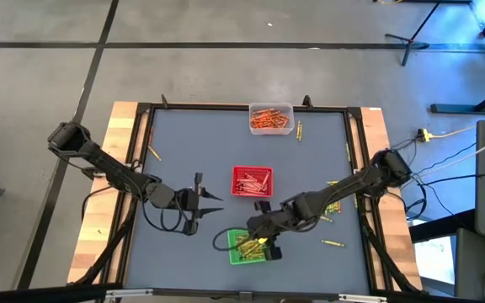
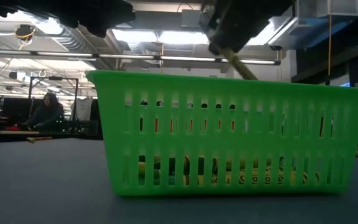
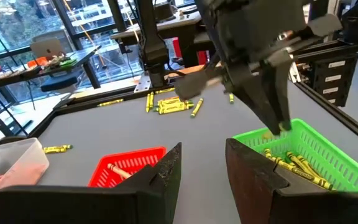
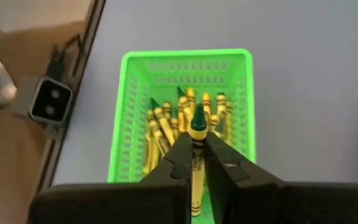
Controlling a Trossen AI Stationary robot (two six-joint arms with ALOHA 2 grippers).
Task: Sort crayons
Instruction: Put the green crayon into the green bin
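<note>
Right gripper of mine pinched one thin yellow-green crayon above the green plastic basket. My left gripper waited nearby, fingers apart.

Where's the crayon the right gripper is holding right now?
The yellow-green crayon is pinched in the right gripper, directly above the green tray at the table's near edge in the high view, in front of the red tray.

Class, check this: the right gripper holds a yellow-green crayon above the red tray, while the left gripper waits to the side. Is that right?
One detail is wrong. The right gripper is shut on a yellow-green crayon, but it is above the green tray, not the red tray. The right wrist view shows this plainly. The left gripper does wait to the side.
</note>
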